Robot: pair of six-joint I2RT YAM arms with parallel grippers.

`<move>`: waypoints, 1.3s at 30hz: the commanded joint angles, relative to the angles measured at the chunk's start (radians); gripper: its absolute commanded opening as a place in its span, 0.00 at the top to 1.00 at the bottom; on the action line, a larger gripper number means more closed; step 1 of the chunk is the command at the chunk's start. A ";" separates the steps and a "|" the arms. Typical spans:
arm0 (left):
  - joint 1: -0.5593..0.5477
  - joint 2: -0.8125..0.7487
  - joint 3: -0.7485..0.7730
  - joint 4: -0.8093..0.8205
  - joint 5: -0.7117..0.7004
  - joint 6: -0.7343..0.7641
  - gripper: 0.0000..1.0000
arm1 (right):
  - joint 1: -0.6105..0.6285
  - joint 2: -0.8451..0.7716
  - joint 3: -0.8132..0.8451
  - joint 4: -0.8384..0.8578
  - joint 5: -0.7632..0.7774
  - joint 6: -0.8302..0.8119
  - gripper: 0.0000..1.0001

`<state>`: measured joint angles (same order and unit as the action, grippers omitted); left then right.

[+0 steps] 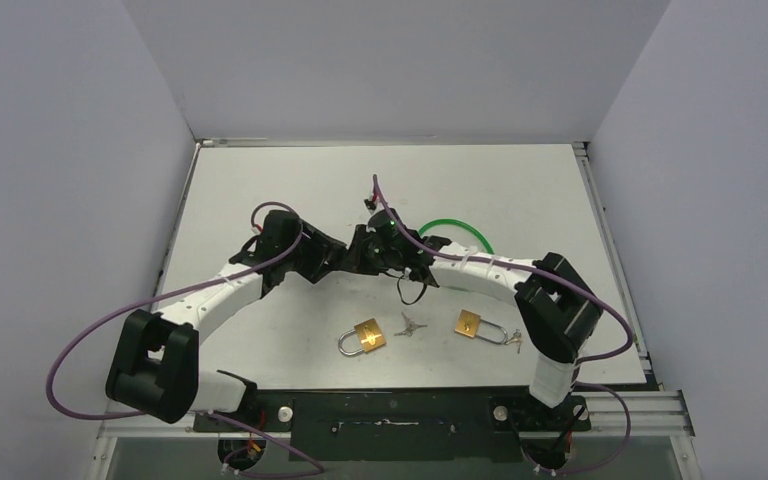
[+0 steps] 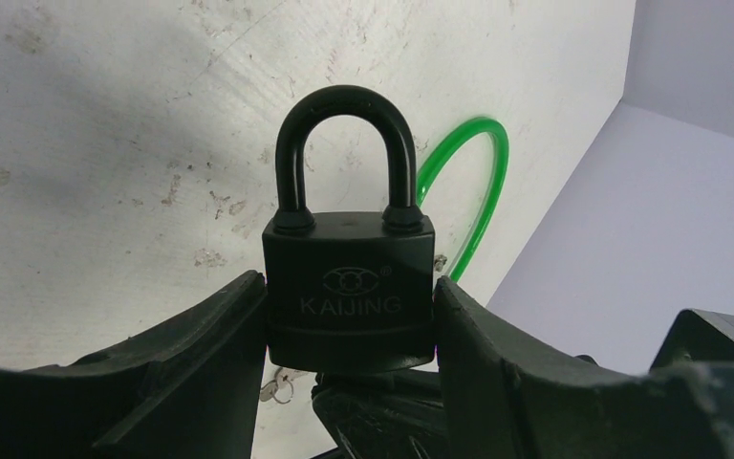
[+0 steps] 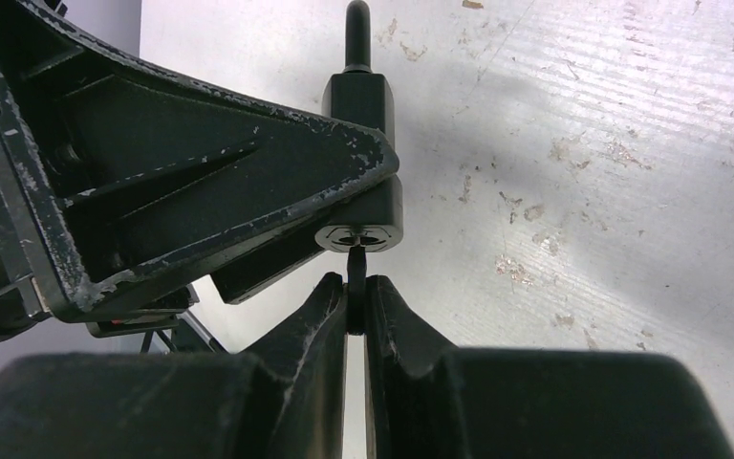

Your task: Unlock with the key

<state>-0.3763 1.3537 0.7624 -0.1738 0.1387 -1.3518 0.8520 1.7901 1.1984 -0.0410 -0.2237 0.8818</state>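
A black padlock (image 2: 349, 287) marked KAIJING sits upright between the fingers of my left gripper (image 2: 349, 330), which is shut on its body; its black shackle (image 2: 346, 143) is closed. In the right wrist view my right gripper (image 3: 356, 296) is shut on a dark key (image 3: 356, 273) whose blade is in the keyhole (image 3: 356, 236) at the bottom of the padlock (image 3: 363, 105). In the top view both grippers meet at mid table (image 1: 365, 250), where the lock is hidden between them.
Two brass padlocks (image 1: 364, 337) (image 1: 472, 325) lie near the front of the white table (image 1: 260, 190), with loose keys (image 1: 409, 326) between them and another set (image 1: 513, 340) right of the second. A green cable loop (image 1: 455, 228) lies behind the grippers.
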 commanded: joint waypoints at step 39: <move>-0.078 -0.136 0.405 -0.075 0.157 1.187 1.00 | -0.290 -0.679 -0.324 0.135 -0.194 -0.078 0.21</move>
<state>-0.4221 1.2457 1.1286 -0.3050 0.2157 -0.4103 0.5587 1.1202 0.7635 0.1753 -0.4305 0.9482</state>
